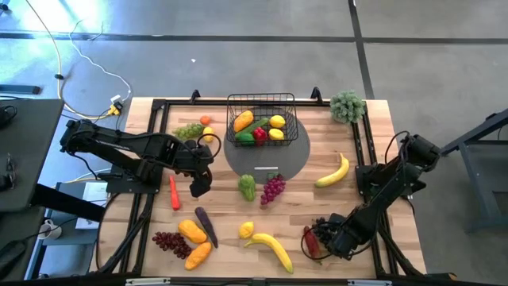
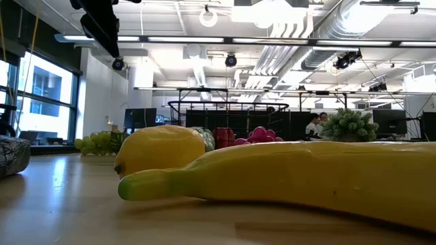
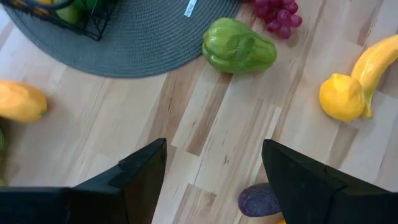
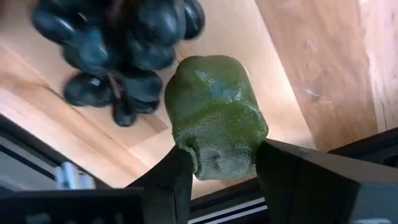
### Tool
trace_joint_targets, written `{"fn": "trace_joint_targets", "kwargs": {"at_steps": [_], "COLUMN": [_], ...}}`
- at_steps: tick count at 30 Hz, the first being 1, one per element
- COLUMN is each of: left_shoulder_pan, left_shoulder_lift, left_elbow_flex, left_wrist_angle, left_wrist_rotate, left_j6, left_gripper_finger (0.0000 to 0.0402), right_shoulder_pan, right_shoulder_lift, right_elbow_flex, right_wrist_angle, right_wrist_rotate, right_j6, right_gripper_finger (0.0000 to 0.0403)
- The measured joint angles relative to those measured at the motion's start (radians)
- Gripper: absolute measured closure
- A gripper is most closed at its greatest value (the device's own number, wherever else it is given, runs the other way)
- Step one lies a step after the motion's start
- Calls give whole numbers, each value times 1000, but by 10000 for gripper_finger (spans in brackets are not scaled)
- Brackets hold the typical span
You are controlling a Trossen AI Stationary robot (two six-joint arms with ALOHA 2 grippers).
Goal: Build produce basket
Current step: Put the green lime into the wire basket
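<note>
The black wire basket (image 1: 262, 119) stands on a grey round mat (image 1: 266, 155) at the far middle, with a lemon, peppers and other produce inside. More produce lies loose on the table. My right gripper (image 1: 319, 238) is at the near right, pointing down, shut on a green bell pepper (image 1: 310, 243) beside dark grapes (image 4: 118, 50). My left gripper (image 1: 200, 183) hangs open above the bare wood between a carrot (image 1: 173, 191) and a green pepper (image 3: 239, 46), with an eggplant's tip (image 3: 258, 200) below it. My right gripper pinches the green bell pepper between its two fingers, one on each side of it. The fingers come from above, pointing steeply down. The pepper's green body is between the fingertips.
Purple grapes (image 1: 272, 189), a banana (image 1: 333, 171), a lemon (image 1: 247, 230) with a second banana (image 1: 270, 248), orange fruits (image 1: 195, 242), dark red grapes (image 1: 170, 242) and green grapes (image 1: 189, 129) lie about. A bushy plant (image 1: 347, 106) stands far right.
</note>
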Motion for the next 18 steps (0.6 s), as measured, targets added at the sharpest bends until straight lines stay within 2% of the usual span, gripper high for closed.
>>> {"fn": "trace_joint_targets", "kwargs": {"at_steps": [11,18], "left_shoulder_pan": [0,0], "left_shoulder_lift": [0,0], "left_elbow_flex": [0,0], "left_wrist_angle": [18,17], "left_wrist_rotate": [-69,-133], "left_j6": [34,35], "left_gripper_finger": [149,149], "right_shoulder_pan": [-90,-188], "right_shoulder_lift": [-71,-112], "right_elbow_flex": [86,152], "right_wrist_angle": [-83,-128], "right_wrist_rotate": [148,288], "right_j6": [133,140], "right_gripper_finger": [284,284]}}
